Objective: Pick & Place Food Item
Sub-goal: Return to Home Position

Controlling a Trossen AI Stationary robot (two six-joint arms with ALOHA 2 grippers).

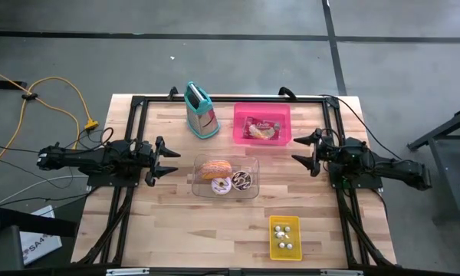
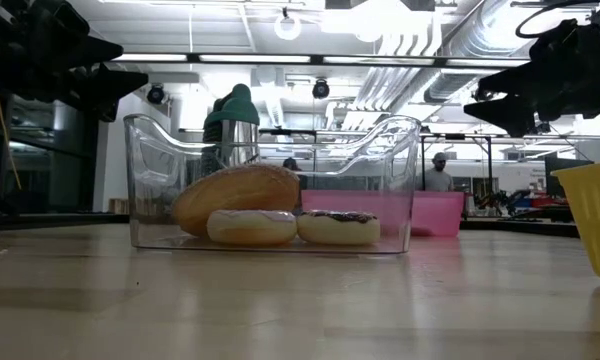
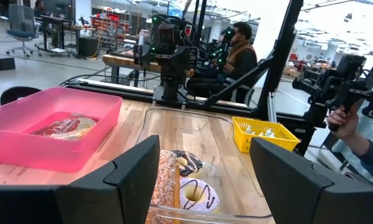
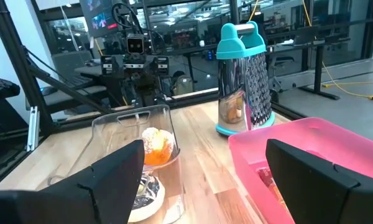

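Open lab bay, grey floor, wood table in a black frame. Step in hand reads as homing: all three donuts sit in the bin and both arms are raised at the table's sides.

Left hand: just left of the bin, fingers spread, nothing in them. Right hand: right of the bin, near the pink tray, also spread and empty.

Next move, my guess: no grasp, just fold each arm back without clipping the bin wall or the tray.

Containers:
- bin, mid-table: brown donut (bun-like) on the grater side, with the white donut and black donut side by side next to it.
- pink tray: one wrapped snack.
- yellow tray, near the table edge: a few small white balls.

Grater stands upright beside the pink tray, outside everything.
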